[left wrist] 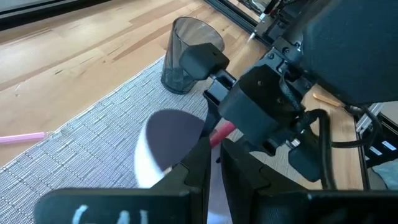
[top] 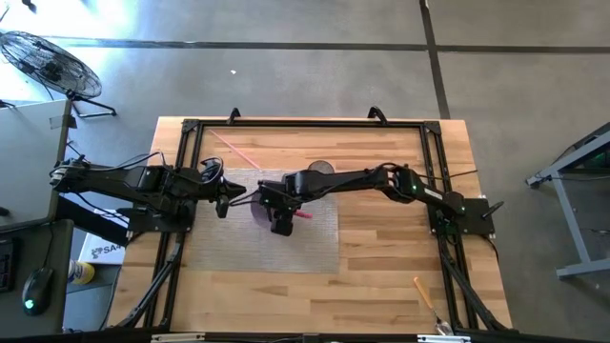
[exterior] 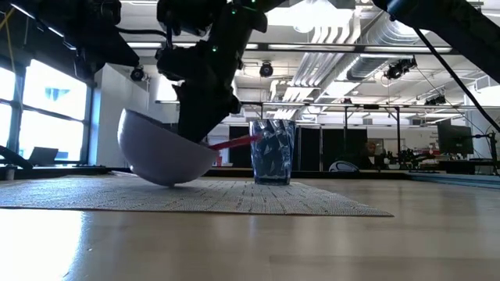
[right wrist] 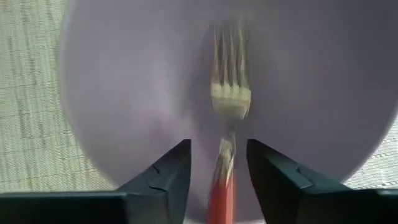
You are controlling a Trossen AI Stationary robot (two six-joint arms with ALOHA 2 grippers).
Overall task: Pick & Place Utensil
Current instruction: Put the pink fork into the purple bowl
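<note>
Red-handled fork (right wrist: 229,99) lies in the tipped bowl (right wrist: 124,93), and the right claw (right wrist: 217,165), fingers apart beside the handle, not pinching, should lift straight up without bumping it.

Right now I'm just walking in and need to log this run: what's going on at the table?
The right gripper is over a pale bowl on the woven mat, with a red-handled fork lying between its open fingers, tines inside the bowl. The bowl sits tipped to one side in the low view, next to a clear cup. The left gripper waits shut above the bowl, holding nothing.
</note>
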